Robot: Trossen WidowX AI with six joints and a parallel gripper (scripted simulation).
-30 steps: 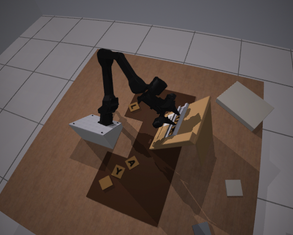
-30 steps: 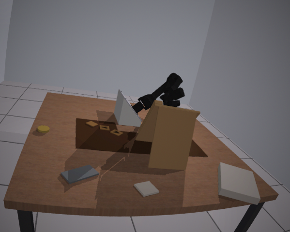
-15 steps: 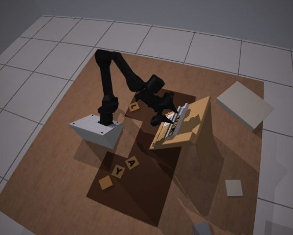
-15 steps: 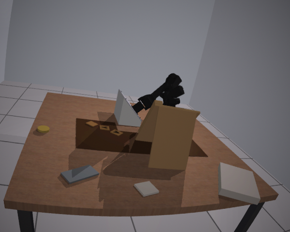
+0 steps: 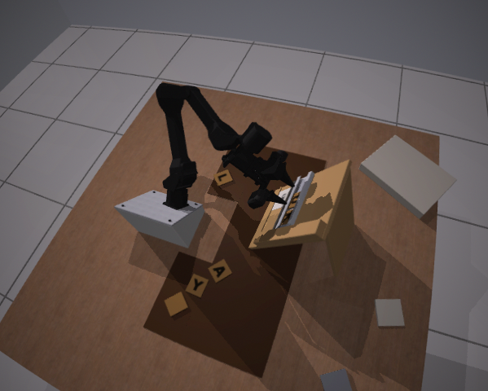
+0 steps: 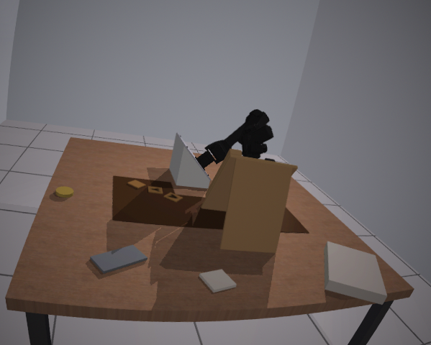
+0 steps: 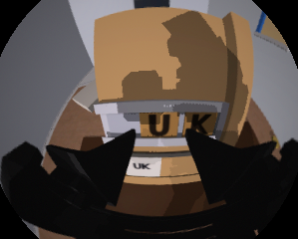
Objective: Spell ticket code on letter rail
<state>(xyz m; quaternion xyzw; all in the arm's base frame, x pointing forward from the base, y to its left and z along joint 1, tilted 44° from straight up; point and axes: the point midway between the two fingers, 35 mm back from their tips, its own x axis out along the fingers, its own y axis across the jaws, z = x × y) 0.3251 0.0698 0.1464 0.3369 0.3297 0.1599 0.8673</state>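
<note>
Presently lying about the wooden table (image 6: 40, 259): a large pale slab (image 5: 406, 174) at the far right corner in the top view; a small pale square pad (image 5: 389, 312) near the right edge; a grey flat piece (image 6: 118, 258) toward the front in the exterior view; a yellow disc (image 6: 64, 191) sitting well apart at the left edge there.

Loose letter tiles resting on the dark mat (image 5: 218, 319): tile L (image 5: 223, 177) lying beside the arm, between the arm's grey base block (image 5: 160, 217) and the board; tile A (image 5: 219, 270) and tile Y (image 5: 197, 285) lying just beside each other in front of the base; a blank-faced tile (image 5: 176, 303) lying next to Y. None of these is lying between the tool and the rail.

Sloping tan board (image 5: 319, 197) standing tilted on the mat, carrying the grey letter rail (image 5: 295, 200) on its face. In the wrist view the rail (image 7: 123, 108) is showing tile U (image 7: 159, 125) and tile K (image 7: 200, 122) side by side, reading UK left to right, both sitting inside the channel. A white ticket (image 7: 143, 166) printed UK is sitting just below the rail on the board.

Tool (image 7: 159, 153) hovering directly in front of the rail, its two black fingers standing spread to either side of tile U, gripping nothing; whether the tips are touching the board cannot be told.
</note>
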